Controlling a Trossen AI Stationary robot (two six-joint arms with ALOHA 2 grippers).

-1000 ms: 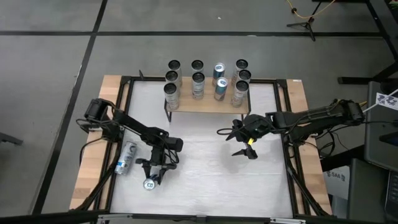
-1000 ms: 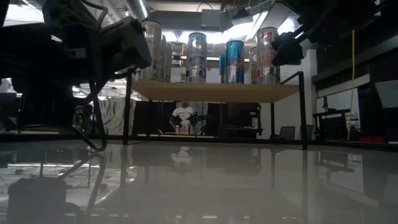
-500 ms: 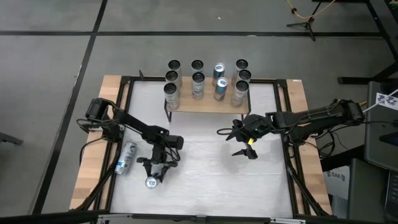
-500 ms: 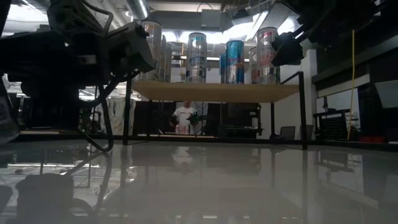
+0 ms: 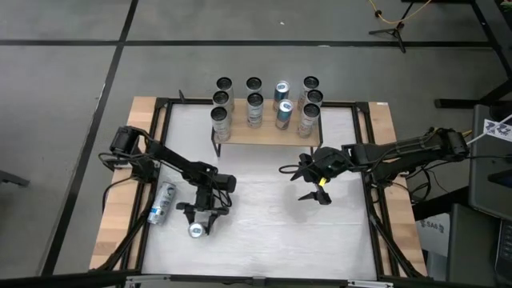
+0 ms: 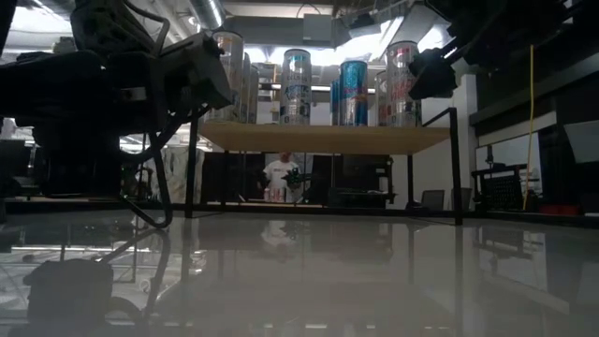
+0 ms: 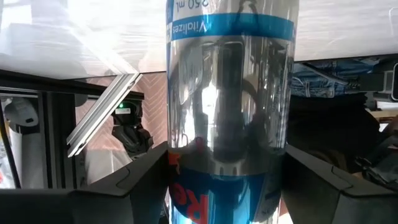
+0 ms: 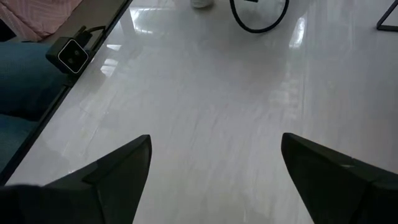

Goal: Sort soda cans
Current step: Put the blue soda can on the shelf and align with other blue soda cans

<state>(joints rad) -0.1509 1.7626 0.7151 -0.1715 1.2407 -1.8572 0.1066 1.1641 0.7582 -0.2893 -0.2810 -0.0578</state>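
A soda can (image 5: 195, 230) with blue and silver bands (image 7: 227, 81) stands upright near the table's front left, between the fingers of my left gripper (image 5: 198, 223). In the low view it does not show. Another soda can (image 5: 162, 202) lies on its side on the white top at the table's left edge. Several more soda cans (image 5: 254, 108) stand upright on a raised wooden shelf (image 5: 264, 133) at the back. My right gripper (image 5: 294, 182) hangs open above the table's middle right, with nothing between its fingers (image 8: 112, 177). My left gripper has the can's body between its two fingers (image 7: 140, 186), one against each side wall (image 7: 180, 155). The fingers come nearly level from the table's far side and lie across the upright can. The can appears to stand on the table, though its foot does not show.
A black metal frame (image 5: 160, 144) borders the white table top (image 5: 264, 232), which has free room in the middle and front. A black cable loop (image 8: 258, 18) hangs from my right gripper. A person (image 6: 279, 173) stands far behind the shelf.
The can between my left gripper's fingers has shifted a little toward the table's far edge, closer under the gripper. In the low view my left arm's reflection has moved slightly to the right. Both arms have kept their places.
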